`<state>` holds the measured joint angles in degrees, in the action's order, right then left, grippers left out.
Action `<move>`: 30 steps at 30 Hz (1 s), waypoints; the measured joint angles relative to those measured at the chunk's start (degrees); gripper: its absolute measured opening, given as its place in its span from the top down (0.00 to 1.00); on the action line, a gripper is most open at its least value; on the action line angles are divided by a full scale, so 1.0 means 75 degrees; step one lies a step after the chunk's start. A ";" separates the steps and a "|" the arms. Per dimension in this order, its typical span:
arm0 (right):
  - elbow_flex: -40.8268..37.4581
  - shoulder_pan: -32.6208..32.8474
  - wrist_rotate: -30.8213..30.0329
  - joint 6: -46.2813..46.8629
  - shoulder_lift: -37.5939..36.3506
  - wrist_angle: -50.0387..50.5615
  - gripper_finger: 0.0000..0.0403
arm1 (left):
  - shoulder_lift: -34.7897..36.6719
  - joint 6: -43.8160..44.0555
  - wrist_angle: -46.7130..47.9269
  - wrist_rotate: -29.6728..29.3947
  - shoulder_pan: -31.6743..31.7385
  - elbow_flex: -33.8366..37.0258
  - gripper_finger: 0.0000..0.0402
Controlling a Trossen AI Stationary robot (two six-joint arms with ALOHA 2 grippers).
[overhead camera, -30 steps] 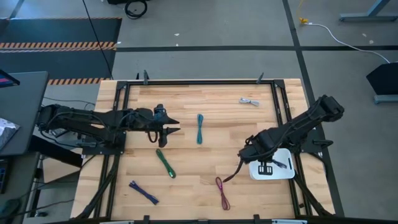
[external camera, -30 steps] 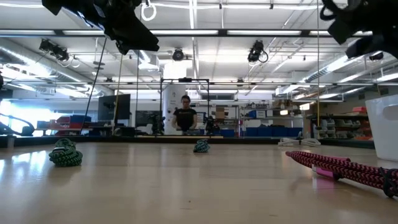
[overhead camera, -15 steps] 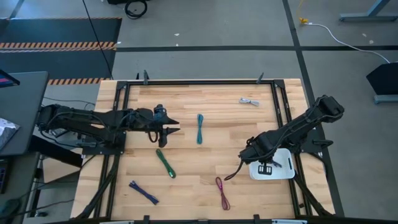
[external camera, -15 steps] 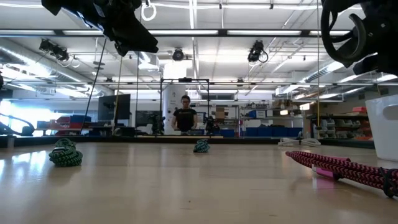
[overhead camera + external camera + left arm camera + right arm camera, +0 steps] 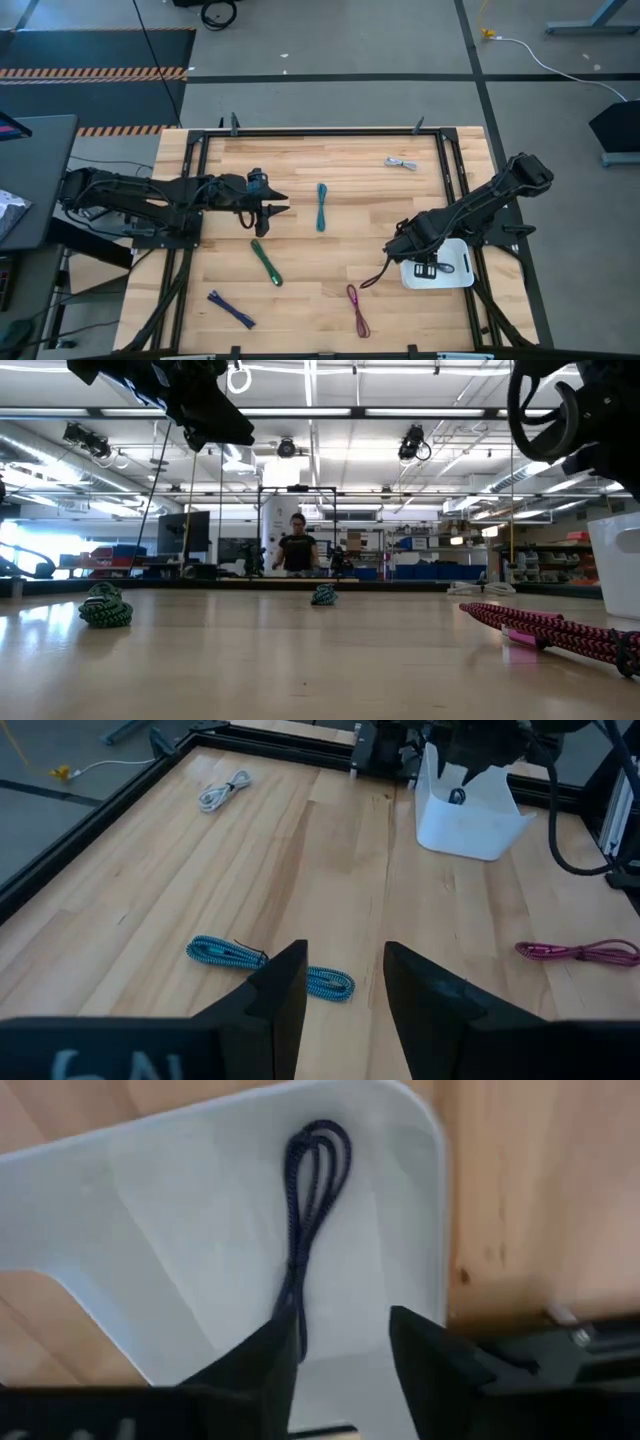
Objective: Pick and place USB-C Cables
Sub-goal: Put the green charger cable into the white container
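Change: right arm has shifted slightly over the white bin (image 5: 455, 272) since a second ago; cables unmoved.
Right pincer (image 5: 340, 1342): spread above bin, purple cable (image 5: 312, 1210) lying inside, likely just dropped.
Left pincer (image 5: 345, 982): spread, hovering over teal cable (image 5: 228, 955) on desk (image 5: 340, 300), apparently the next pick.

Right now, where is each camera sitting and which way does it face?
High: above the table, straight down; both arms show.
Low: tabletop height, level toward the room; arms enter from above.
Left wrist: faces across the table to the teal cable; left gripper open.
Right wrist: looks into the white bin; right gripper open.
Shared: both wrist views show the bin.
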<state>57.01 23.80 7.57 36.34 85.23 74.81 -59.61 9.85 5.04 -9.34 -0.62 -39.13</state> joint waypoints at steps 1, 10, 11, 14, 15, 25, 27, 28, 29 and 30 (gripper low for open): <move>0.0106 -0.0039 -0.0003 0.0080 0.0000 0.0128 0.56 | 0.0000 0.0005 0.0000 0.0000 0.0002 0.0000 0.65; 0.1804 -0.0359 -0.1477 0.0293 0.0000 0.0015 0.54 | -0.0071 0.1234 0.0701 -0.0749 0.0026 0.0003 0.65; 0.1962 -0.0391 -0.1780 0.0283 0.0000 -0.0209 0.54 | -0.0073 0.1238 0.0827 -0.0773 0.0023 0.0003 0.65; 0.2273 -0.0452 -0.2456 -0.0048 0.0000 -0.1193 0.54 | -0.0215 0.1249 0.1226 -0.0798 0.0021 0.0003 0.65; 0.2288 -0.0469 -0.2533 -0.0236 0.0000 -0.1674 0.54 | -0.0226 0.1345 0.1456 -0.0805 0.0023 0.0006 0.65; 0.2286 -0.0851 -0.2498 -0.2195 0.0003 -0.3786 0.54 | -0.0615 0.0767 0.2282 0.0696 -0.0323 0.0005 0.65; 0.2285 -0.0910 -0.2492 -0.2389 0.0003 -0.3632 0.54 | -0.0609 0.0104 0.2291 0.0877 -0.0648 0.0003 0.65; 0.2285 -0.0942 -0.2496 -0.2471 0.0003 -0.3598 0.54 | -0.0611 -0.0361 0.2305 0.0883 -0.0855 0.0003 0.65; 0.2285 -0.0965 -0.2509 -0.2543 0.0003 -0.3542 0.54 | -0.0609 -0.0919 0.2305 0.0881 -0.1075 0.0003 0.65; 0.2285 -0.0988 -0.2517 -0.2640 0.0003 -0.3489 0.54 | -0.0609 -0.1494 0.2323 0.0880 -0.1300 0.0003 0.65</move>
<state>74.15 16.38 -11.31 16.54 85.25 48.64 -64.18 -1.35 22.47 -2.74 -10.38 -39.11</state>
